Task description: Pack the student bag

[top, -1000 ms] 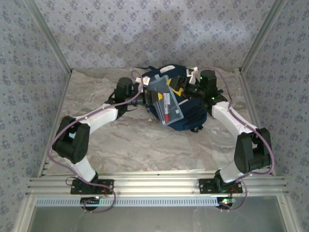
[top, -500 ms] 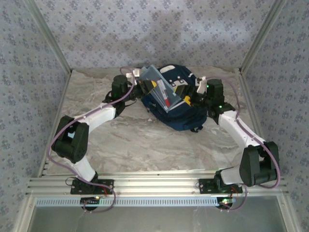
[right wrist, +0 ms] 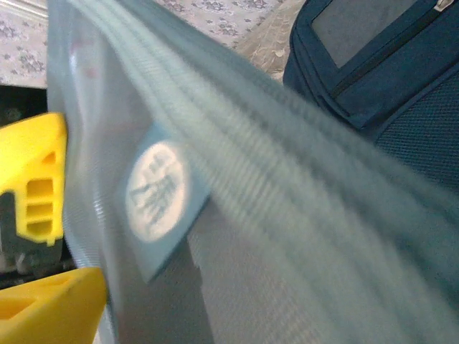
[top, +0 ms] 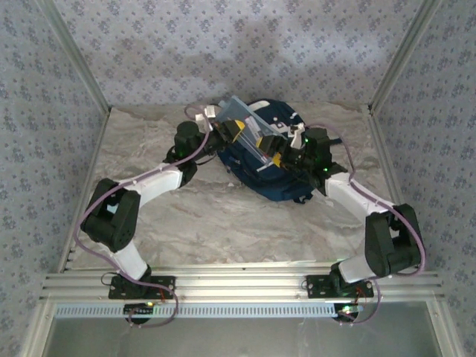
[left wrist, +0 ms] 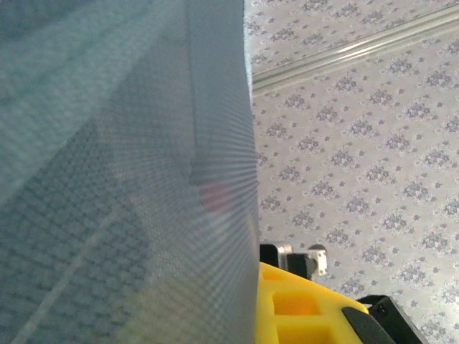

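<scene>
In front of you the marble-patterned tabletop (top: 193, 216) carries the student bag (top: 286, 178), a navy backpack lying at the far middle, between the two wrists. Above the bag's left half you have a translucent mesh pouch (top: 249, 134), tilted, its high end toward the back wall and some red item dimly visible inside. Your left pincer (top: 225, 134) is clamped on the pouch near its upper left edge; in the left wrist view the mesh (left wrist: 122, 179) sits right against the camera beside one yellow finger (left wrist: 294, 315). Your right pincer (top: 285, 149) sits at the pouch's lower right end, its yellow fingers (right wrist: 36, 172) standing apart beside the mesh. A round white label (right wrist: 156, 190) shows on the pouch.
</scene>
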